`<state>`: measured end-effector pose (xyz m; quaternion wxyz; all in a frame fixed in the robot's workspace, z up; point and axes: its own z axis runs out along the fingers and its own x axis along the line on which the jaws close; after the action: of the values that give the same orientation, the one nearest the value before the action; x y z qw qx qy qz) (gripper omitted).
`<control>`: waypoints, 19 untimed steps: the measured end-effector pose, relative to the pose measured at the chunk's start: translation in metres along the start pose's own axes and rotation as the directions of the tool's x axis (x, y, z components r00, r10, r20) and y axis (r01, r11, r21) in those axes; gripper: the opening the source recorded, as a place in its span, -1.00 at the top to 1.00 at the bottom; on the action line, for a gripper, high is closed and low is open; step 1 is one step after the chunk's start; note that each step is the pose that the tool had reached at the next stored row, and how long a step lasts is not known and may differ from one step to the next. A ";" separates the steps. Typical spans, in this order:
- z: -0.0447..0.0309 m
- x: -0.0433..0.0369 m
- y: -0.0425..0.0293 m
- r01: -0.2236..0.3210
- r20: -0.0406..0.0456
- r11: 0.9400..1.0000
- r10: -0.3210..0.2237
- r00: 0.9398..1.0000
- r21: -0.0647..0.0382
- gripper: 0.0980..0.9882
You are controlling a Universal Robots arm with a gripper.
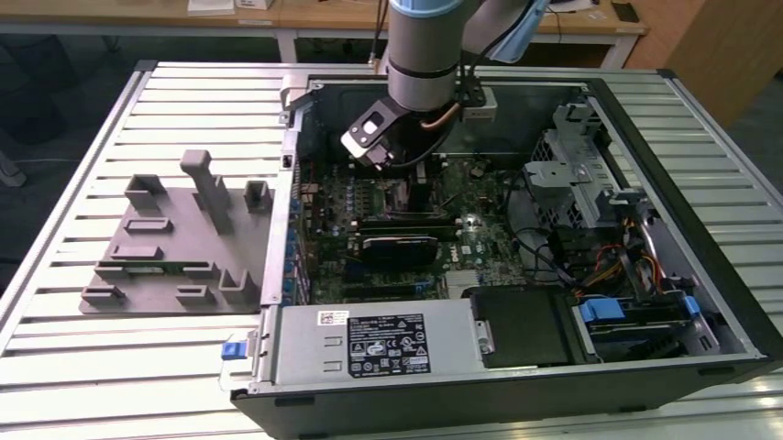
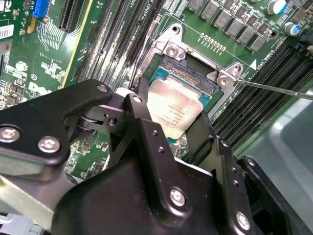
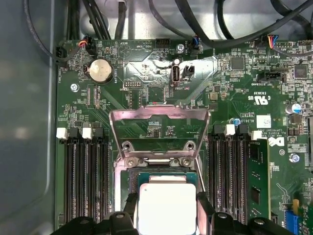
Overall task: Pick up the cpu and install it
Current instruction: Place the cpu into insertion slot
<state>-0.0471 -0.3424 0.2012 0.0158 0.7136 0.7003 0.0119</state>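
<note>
Now gripper point(image 3: 166, 218) grips cpu point(image 3: 166, 201) by 2 edges at socket point(image 3: 128, 172) (lid point(image 3: 159, 120) up); mem slots point(image 3: 85, 181) flank it.

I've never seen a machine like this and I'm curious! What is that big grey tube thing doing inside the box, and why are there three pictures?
That tube is a grey robot arm. The exterior view comes from a camera off the arm. It shows the arm reaching into an open black computer case lying on a ribbed metal table. Beside the case sits a grey plastic holder block. The two wrist views come from cameras riding on the arm, so they look closely at the green circuit board inside. At the arm's end is a black pincer. It grips a flat silvery-grey square chip, the cpu, by two opposite edges. The chip is right over the square metal-framed socket, whose metal lid is flipped open.
</note>
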 end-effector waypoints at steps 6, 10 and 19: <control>0.0002 0.0000 0.0000 0.000 0.000 1.000 0.000 1.000 0.000 0.00; 0.0060 0.0000 -0.0004 0.000 0.000 1.000 0.000 1.000 0.000 0.00; -0.0010 0.0000 -0.0010 0.001 0.000 1.000 -0.001 1.000 -0.001 0.00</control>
<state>-0.0481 -0.3424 0.2022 0.0160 0.7132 0.7006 0.0122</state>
